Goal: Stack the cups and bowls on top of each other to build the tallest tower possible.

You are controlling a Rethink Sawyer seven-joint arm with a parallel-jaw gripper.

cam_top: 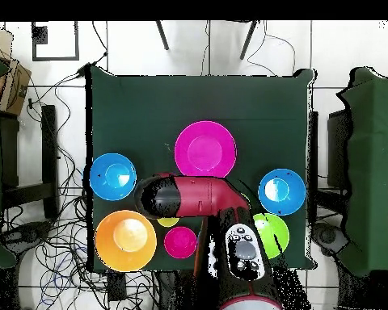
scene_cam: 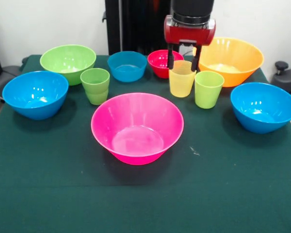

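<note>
The wide pink bowl (scene_cam: 137, 127) stands alone mid-table, and shows in the overhead view (cam_top: 205, 148). My gripper (scene_cam: 183, 62) hangs over the yellow-orange cup (scene_cam: 182, 80), which stands on the cloth. Its jaws are open, one finger at each side of the cup's rim. A green cup (scene_cam: 208, 90) stands just right of it. Two nested green cups (scene_cam: 95, 85) stand left of centre. Behind are the small red bowl (scene_cam: 160, 62), the small blue bowl (scene_cam: 127, 65) and the large orange bowl (scene_cam: 231, 59). In the overhead view the arm hides the gripper.
A medium blue bowl (scene_cam: 35, 93) sits at the left and another (scene_cam: 263, 107) at the right. A green bowl (scene_cam: 68, 62) sits at the back left. The table (scene_cam: 145, 194) is covered in dark green cloth. Cables lie on the floor around it (cam_top: 68, 266).
</note>
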